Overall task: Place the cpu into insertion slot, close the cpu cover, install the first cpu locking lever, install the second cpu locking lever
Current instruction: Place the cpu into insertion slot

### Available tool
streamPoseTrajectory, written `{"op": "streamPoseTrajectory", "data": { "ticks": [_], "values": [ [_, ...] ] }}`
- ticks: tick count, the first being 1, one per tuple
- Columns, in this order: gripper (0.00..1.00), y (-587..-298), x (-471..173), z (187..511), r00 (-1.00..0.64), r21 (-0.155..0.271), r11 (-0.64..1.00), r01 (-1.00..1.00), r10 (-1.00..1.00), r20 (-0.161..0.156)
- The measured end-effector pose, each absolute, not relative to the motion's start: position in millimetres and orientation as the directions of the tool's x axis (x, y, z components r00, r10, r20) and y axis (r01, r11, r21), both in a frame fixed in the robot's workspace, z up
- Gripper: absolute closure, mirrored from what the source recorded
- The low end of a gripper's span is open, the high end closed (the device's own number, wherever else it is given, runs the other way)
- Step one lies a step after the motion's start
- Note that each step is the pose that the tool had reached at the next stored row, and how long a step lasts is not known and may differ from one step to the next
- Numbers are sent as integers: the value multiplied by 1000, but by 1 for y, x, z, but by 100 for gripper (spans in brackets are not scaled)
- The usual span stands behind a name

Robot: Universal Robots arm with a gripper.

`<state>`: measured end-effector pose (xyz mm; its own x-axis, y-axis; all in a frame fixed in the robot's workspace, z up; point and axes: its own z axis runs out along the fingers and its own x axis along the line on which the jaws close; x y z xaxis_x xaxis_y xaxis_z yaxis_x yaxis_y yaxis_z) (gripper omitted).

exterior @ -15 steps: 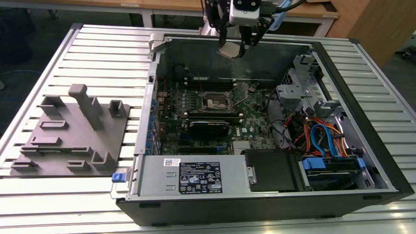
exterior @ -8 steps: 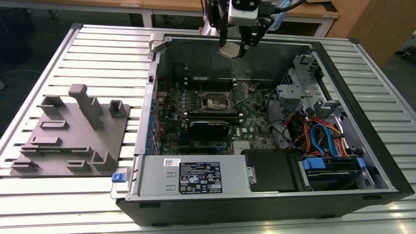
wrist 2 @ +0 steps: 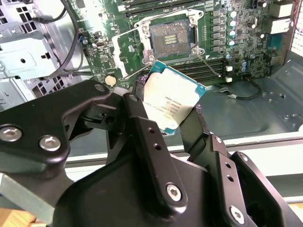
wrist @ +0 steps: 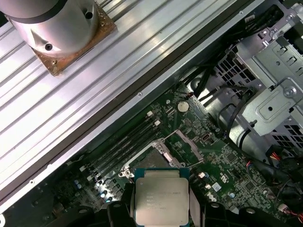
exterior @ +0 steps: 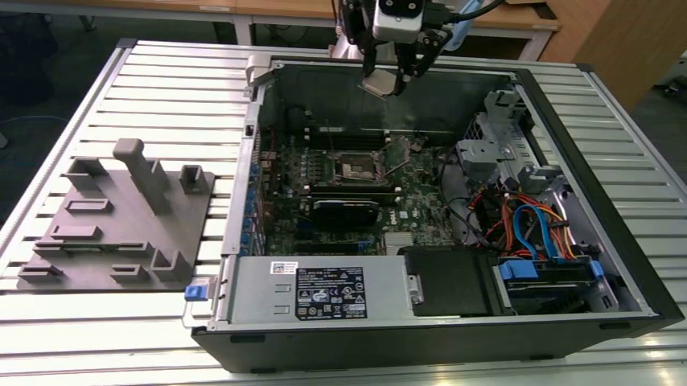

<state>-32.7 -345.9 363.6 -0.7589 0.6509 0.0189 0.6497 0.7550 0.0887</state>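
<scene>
Hand [exterior: 388,79] is clamped on the cpu [wrist 2: 171,101], held above the computer case [exterior: 429,347]; inside, the insertion slot [wrist 2: 171,39] is exposed.

Here's my claw [wrist 2: 168,113]: matte black all over, chunky hinged links, silver screws [wrist 2: 49,143] glinting at the joints, pale grey housing [exterior: 395,20] above.

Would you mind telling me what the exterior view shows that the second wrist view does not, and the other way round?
Exterior view: the grey fixture block on the slatted table at the exterior view's left, plus the labelled power supply and blue cables in the case. Second wrist view: the contact rows inside the insertion slot, and black fingers on opposite edges of the cpu. Both: the gripper shut on the cpu, held above the board, apart from the empty slot.
</scene>
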Motion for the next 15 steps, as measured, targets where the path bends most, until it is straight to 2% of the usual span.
{"op": "streamPoseTrajectory", "data": {
  "ticks": [15],
  "values": [
    [46, -346, -33, 364, -741, 89, 737, 670, 672, 19]
  ]
}}
